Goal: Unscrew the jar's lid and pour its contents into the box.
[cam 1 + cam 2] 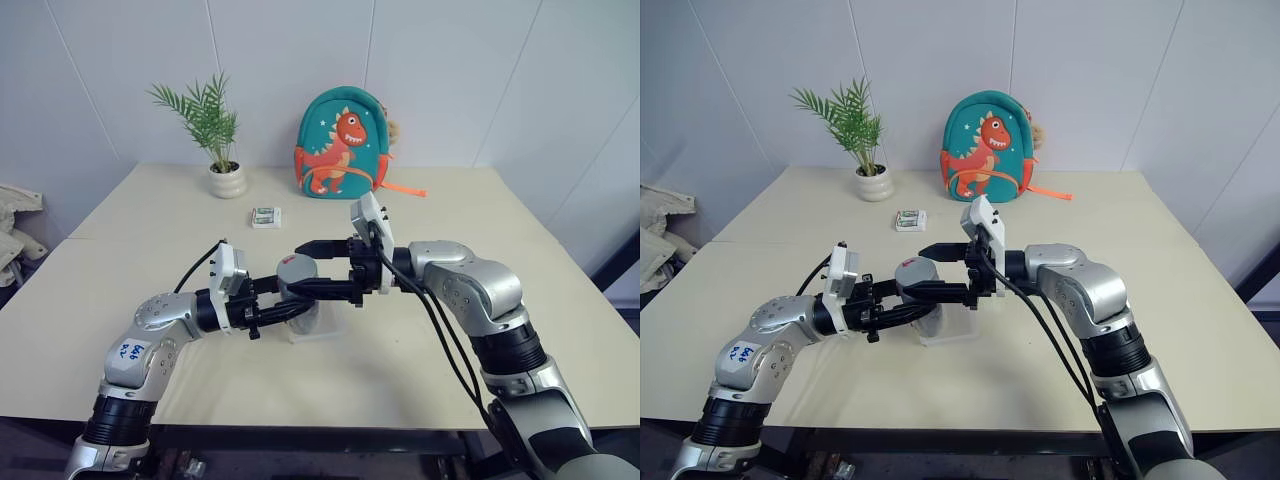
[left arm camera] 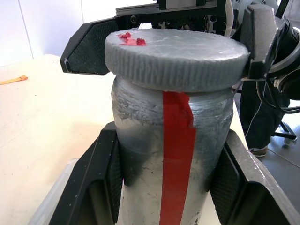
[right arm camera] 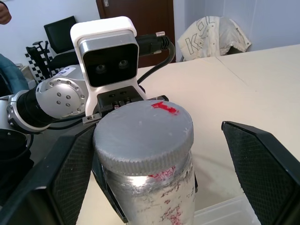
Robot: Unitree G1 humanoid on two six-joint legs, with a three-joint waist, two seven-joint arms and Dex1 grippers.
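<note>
The silvery jar with a red tape strip stands upright just above the clear box, near the table's middle. My left gripper is shut on the jar's body, one finger on each side. The grey ribbed lid sits on the jar, slightly tilted, with red flecks on top. My right gripper is open and straddles the lid from the opposite side. One of its fingers lies close against the lid; the other finger stands well clear. The contents are hidden inside the jar.
At the table's far side stand a white plant pot and a teal dinosaur backpack. A small white-and-green packet lies between them and the jar. In the right wrist view, chairs and part of a person show beyond the table.
</note>
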